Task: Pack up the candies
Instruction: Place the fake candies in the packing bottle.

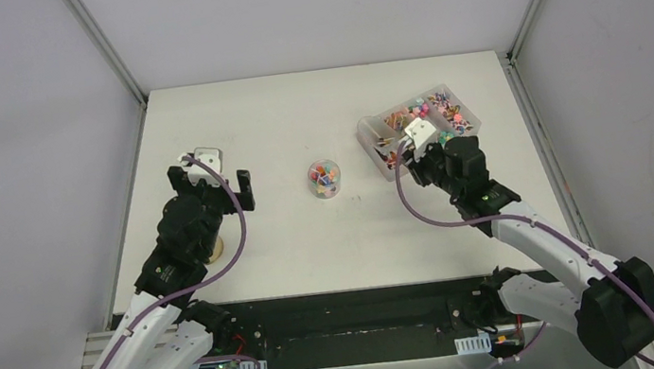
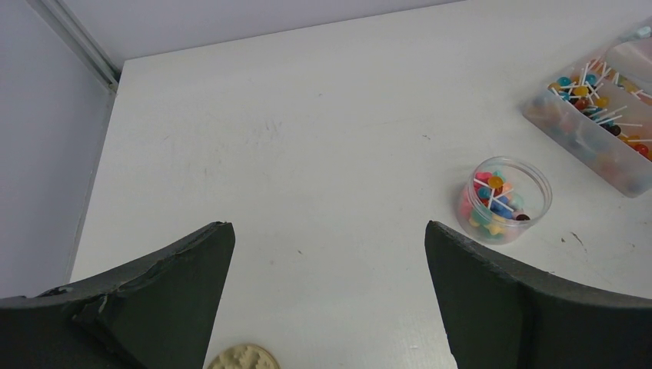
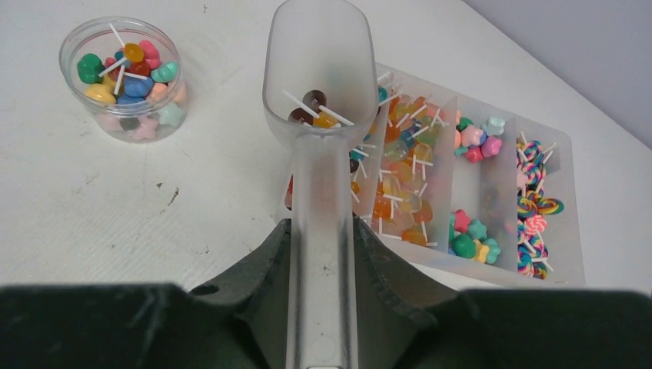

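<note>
The candies (image 3: 419, 169) fill a clear divided tray (image 1: 377, 158) at the back right; it also shows in the left wrist view (image 2: 607, 157). More candies lie in a small clear round jar (image 1: 324, 178) mid-table, seen too in the left wrist view (image 2: 503, 200) and the right wrist view (image 3: 127, 77). My right gripper (image 3: 323, 231) is shut on the handle of a clear plastic scoop (image 3: 319, 69) that holds a few candies (image 3: 314, 108) above the tray's left end. My left gripper (image 2: 329, 254) is open and empty over bare table, left of the jar.
A round wooden disc lid (image 2: 242, 358) lies on the table just under my left gripper; it also shows in the top view (image 1: 215, 250). Grey walls and metal frame posts bound the white table (image 1: 331, 241).
</note>
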You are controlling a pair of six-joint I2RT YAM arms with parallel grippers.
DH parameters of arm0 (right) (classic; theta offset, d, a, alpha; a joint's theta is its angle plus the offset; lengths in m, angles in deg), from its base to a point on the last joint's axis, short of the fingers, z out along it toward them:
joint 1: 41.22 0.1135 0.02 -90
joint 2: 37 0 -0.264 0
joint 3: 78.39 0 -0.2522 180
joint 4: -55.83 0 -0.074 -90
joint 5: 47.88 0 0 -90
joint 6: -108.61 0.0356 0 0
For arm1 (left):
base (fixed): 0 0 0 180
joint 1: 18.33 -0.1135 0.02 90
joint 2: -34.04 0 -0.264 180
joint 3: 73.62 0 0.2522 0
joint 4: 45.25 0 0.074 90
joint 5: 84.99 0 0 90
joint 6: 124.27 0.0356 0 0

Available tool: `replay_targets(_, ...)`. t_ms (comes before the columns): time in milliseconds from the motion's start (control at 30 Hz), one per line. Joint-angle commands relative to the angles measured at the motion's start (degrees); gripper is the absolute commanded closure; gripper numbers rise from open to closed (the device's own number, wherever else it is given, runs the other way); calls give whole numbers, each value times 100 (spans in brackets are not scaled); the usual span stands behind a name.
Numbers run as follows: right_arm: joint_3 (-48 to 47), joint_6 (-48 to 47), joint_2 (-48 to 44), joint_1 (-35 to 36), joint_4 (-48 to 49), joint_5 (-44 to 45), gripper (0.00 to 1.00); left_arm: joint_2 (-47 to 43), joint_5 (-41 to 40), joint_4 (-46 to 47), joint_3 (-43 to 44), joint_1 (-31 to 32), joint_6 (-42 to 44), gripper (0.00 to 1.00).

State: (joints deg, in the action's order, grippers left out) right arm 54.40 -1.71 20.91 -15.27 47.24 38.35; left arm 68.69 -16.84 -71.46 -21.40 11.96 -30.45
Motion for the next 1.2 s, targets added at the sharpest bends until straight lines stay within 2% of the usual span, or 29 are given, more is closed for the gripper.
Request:
replay_targets(0,-571,-563,81,152,-212,-399,100,-78,-31,190,-22,-16,38,1)
replay_targets(200,-949,-1187,243,621,-815,-269,100,-114,-157,195,-22,-15,49,1)
replay_targets(433,-1496,-1835,762,1306,-1519,279,100,-181,-235,192,-27,-14,41,1)
replay_targets(733,-1940,-2224,1339,1972,-1854,1285,100,-282,-294,196,-40,-14,49,1)
replay_targets(1167,-2170,-2830,1543,2479,-2301,1842,100,-285,-268,197,-40,-16,61,1)
